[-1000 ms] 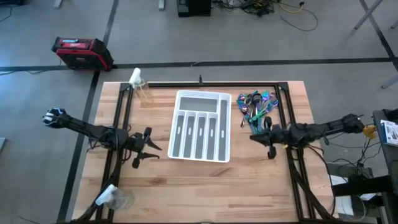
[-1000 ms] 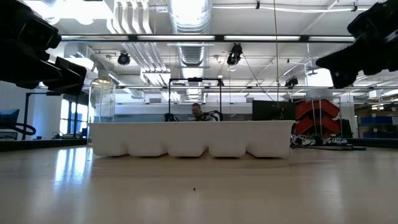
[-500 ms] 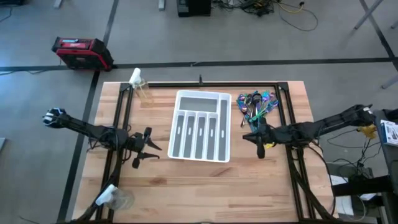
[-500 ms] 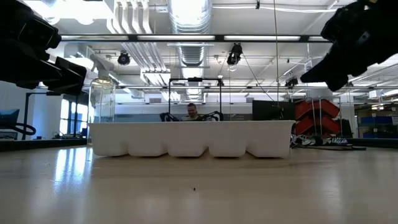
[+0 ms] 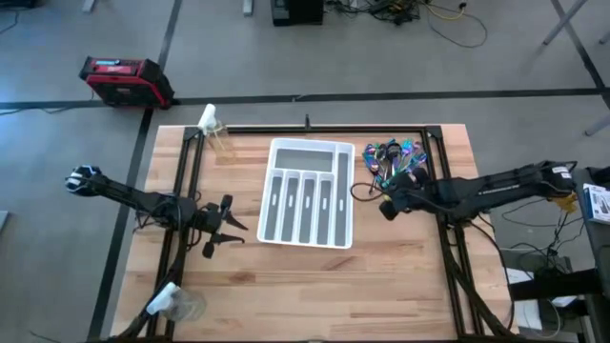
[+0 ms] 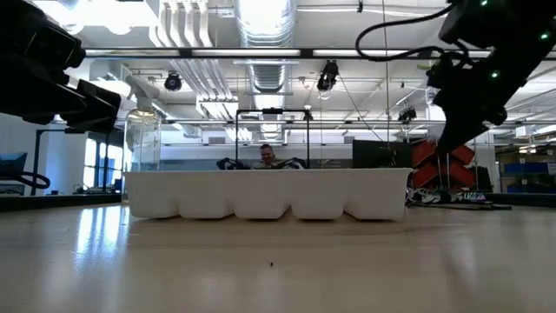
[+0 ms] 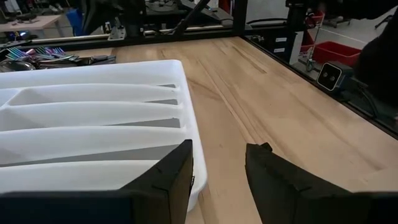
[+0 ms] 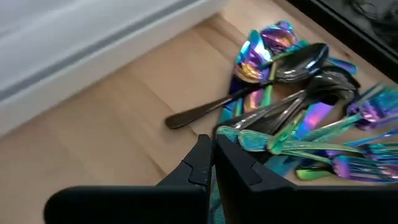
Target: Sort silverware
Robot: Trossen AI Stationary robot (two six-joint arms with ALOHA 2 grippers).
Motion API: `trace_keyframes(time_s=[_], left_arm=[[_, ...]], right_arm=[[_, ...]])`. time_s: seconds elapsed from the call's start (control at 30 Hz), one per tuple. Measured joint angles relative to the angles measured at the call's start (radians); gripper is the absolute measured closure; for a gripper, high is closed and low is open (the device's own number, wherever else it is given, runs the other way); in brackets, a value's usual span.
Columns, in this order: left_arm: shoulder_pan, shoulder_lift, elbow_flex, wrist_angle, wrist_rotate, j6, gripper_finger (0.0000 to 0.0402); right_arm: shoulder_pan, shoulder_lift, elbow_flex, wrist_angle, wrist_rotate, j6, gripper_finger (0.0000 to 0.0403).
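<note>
The silverware (image 5: pixel 393 160) lies in a loose pile of iridescent and dark forks and spoons on the table, right of the white tray (image 5: pixel 307 152). In the right wrist view the silverware (image 8: pixel 298 124) sits just past my right gripper (image 8: pixel 212 144), which is shut and hovers over the pile's near end; the high view shows that right gripper (image 5: pixel 384 206) right of the tray, just in front of the pile. My left gripper (image 7: pixel 217 163) stands open beside the tray's left wall (image 7: pixel 186 124), and from above my left gripper (image 5: pixel 227 225) is left of the tray, holding nothing.
A clear jar (image 5: pixel 217 135) with a white lid stands at the far left; another jar (image 5: pixel 176 303) lies at the near left edge. Black frame rails (image 5: pixel 305 129) run along the table's far side and both sides. A person (image 6: pixel 267 157) shows beyond the table.
My right gripper has swung toward the far edge and the silverware pile, coming lower and a little toward the tray. Nothing on the table has moved.
</note>
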Motion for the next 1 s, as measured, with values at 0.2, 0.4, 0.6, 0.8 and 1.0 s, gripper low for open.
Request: trace_keyframes(time_s=[0.2, 0.4, 0.6, 0.8, 1.0], left_arm=[[0.0, 0.003, 0.0, 0.0, 0.0, 0.0, 0.0269], [0.0, 0.003, 0.0, 0.0, 0.0, 0.0, 0.0269], [0.0, 0.004, 0.0, 0.0, 0.0, 0.0, 0.0269], [0.0, 0.003, 0.0, 0.0, 0.0, 0.0, 0.0269], [0.0, 0.005, 0.0, 0.0, 0.0, 0.0, 0.0269]], right_arm=[[-0.178, 0.033, 0.029, 0.016, -0.092, -0.128, 0.0337], [-0.411, 0.058, 0.049, 0.119, -0.226, -0.211, 0.0258], [-0.643, 0.181, 0.064, 0.263, -0.379, -0.252, 0.0229], [-0.745, 0.389, 0.131, 0.288, -0.393, -0.28, 0.0239], [-0.753, 0.553, 0.227, 0.295, -0.406, -0.295, 0.0251]])
